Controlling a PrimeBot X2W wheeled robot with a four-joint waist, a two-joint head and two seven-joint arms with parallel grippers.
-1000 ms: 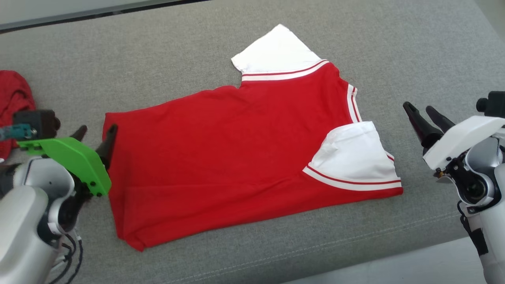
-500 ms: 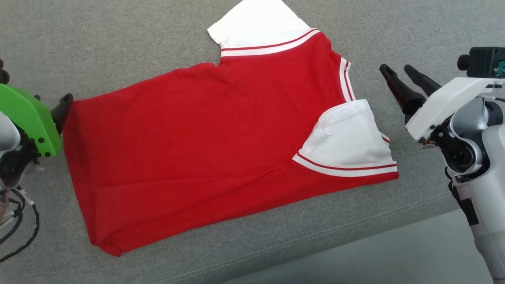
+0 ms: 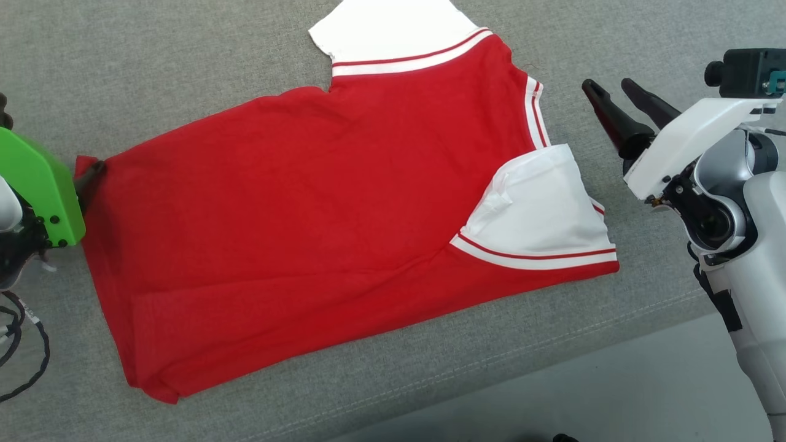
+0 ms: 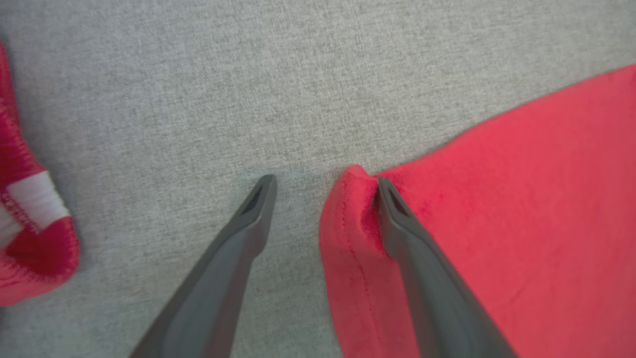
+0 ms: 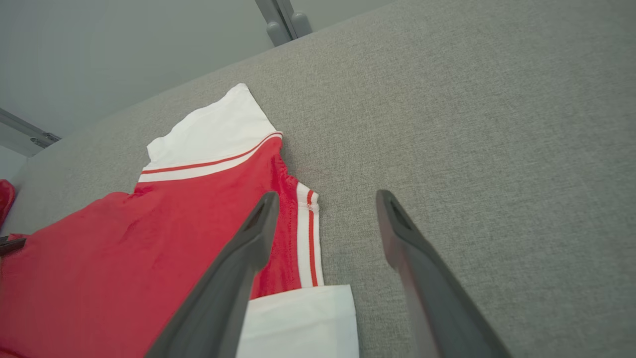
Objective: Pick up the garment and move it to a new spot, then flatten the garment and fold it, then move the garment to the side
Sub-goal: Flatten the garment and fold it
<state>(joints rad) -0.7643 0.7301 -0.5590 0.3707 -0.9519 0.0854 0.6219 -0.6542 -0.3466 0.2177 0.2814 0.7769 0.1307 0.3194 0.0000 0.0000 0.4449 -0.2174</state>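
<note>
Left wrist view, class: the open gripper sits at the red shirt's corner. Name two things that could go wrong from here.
1. The left gripper straddles just the hem corner of the red shirt; closing on so little cloth, it may slip off or catch one layer only.
2. The right gripper hangs open over bare cushion, beside the shirt and apart from it; a one-sided pull would likely bunch the cloth.

On the cushion (image 3: 153,61), garment (image 3: 307,202) lies between left hand (image 4: 324,180) and right hand (image 3: 609,85).

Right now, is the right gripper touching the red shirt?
Apart. The head view shows bare grey cushion between the right gripper and the striped collar edge of the red shirt.
</note>
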